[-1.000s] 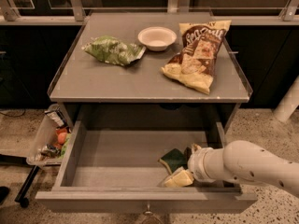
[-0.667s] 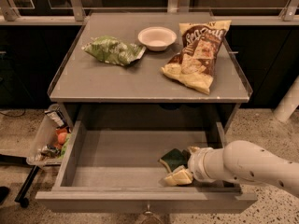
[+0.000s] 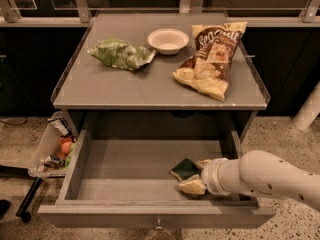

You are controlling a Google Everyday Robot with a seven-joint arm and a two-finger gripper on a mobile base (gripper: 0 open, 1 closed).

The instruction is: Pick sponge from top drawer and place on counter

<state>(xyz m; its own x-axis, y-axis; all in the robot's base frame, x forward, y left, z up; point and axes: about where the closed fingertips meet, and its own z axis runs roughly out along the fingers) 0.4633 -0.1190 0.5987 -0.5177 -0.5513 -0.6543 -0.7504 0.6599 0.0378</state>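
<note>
Okay, far left: clear side bin (image 3: 50,151) hangs at 9 o'clock of the unit, not involved. Snack bag (image 3: 120,54) sits at the tabletop's (image 3: 150,86) 10 o'clock and the bowl (image 3: 168,40) at 12. A release up there could land on clutter, but the 6 o'clock strip is bare. Top drawer (image 3: 130,169) is pulled out, with the sponge (image 3: 184,168) lying at its 5 o'clock, near the front panel and right wall. End effector (image 3: 196,175) comes in from 3 o'clock, right at the sponge's right edge. Can't tell if it has closed on it. Risk: an edge-only hold on soft foam likely slips on the lift. Chip bag (image 3: 212,59) at 2 o'clock crowds that side. Arm (image 3: 270,176) lies over the drawer's right wall and could snag it or the tabletop rim when rising.
</note>
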